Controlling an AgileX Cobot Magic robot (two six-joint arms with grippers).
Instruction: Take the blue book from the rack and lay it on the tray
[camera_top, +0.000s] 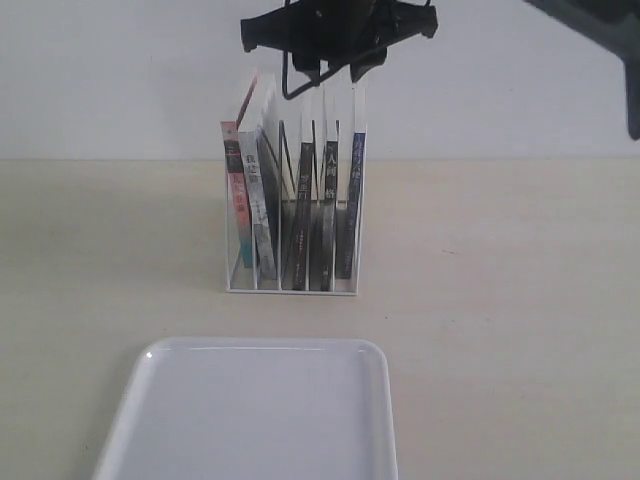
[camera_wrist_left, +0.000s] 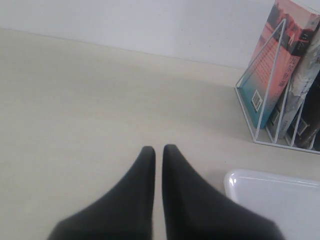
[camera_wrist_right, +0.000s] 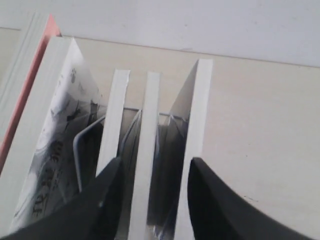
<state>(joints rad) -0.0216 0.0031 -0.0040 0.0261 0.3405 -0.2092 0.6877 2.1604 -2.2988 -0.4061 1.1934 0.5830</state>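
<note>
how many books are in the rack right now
5. Left to right in the exterior view: red-spined book, grey patterned book, black-spined book, second black-spined book, blue book. None seems hidden.

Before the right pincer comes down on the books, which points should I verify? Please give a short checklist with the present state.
1. Right pincer open: ok.
2. Its gap centred over the blue book: not ok; it seems to straddle the neighbouring book instead.
3. Blue book upright in the rack: ok.
4. Tray bare where visible: ok.
5. Left pincer shut, apart from the rack: ok.
</note>
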